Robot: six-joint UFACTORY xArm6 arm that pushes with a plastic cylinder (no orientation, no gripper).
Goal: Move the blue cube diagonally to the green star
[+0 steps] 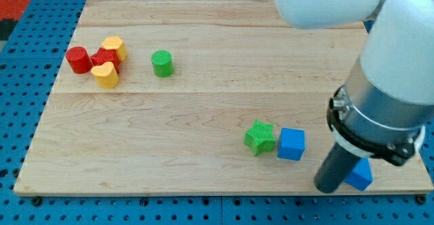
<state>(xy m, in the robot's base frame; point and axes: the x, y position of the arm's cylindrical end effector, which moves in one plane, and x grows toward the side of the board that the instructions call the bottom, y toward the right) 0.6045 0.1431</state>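
Observation:
The blue cube [291,144] sits on the wooden board [203,116] at the lower right, just right of the green star [260,137], with a narrow gap between them. My dark rod comes down to the right of the cube; my tip [329,188] rests near the board's bottom edge, a short gap to the lower right of the blue cube. A second blue block [361,175], partly hidden by the rod, lies just right of my tip; its shape is unclear.
A green cylinder [162,63] stands at the upper left. Further left is a cluster: a red cylinder [79,59], a red block [106,57], a yellow block [114,46] and a yellow heart-like block [105,75]. The arm's large body covers the right side.

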